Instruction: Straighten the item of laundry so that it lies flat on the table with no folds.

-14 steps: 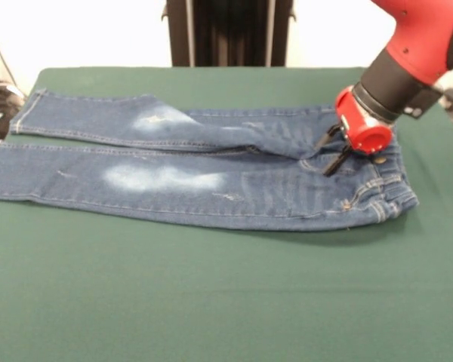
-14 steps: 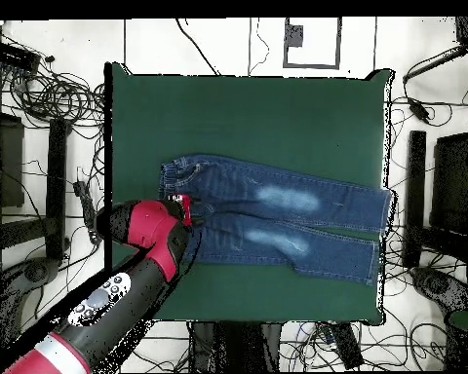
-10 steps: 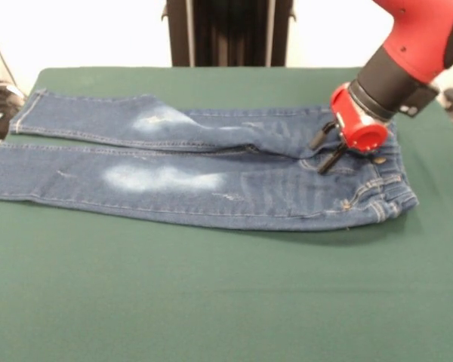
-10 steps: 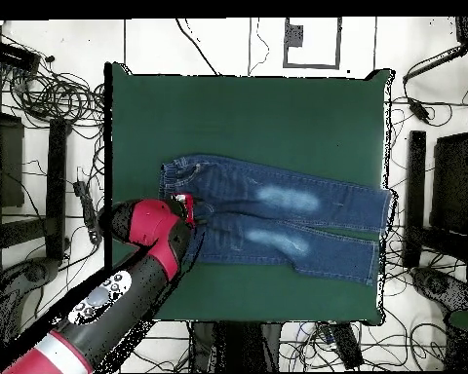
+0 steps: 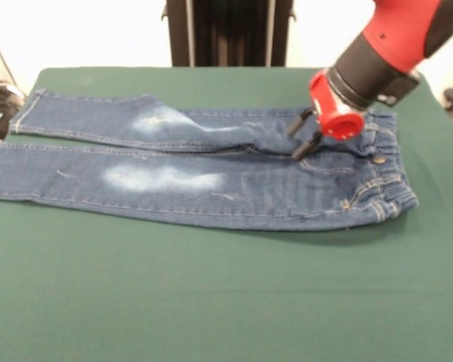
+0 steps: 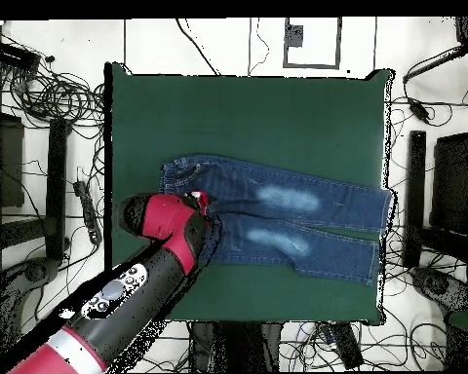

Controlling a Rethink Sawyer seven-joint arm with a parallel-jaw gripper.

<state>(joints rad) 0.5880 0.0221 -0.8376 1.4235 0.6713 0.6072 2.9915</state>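
Note:
The blue denim jeans lie spread on the dark green table, legs to the left and waistband with brass button at the right in the front view. Whitish faded patches show on both thighs. In the overhead view the jeans lie at mid-table with the waistband at the left. My gripper hangs just above the crotch area near the waistband, its two black fingers apart and holding nothing. It also shows in the overhead view.
The robot's black pedestal stands behind the table's far edge. Cables and stands crowd the floor around the table. Wide green felt lies on every side of the jeans but at the leg hems, which reach the table's edge.
My gripper has risen off the waistband area and moved left toward the crotch in the front view. The jeans have stayed put.

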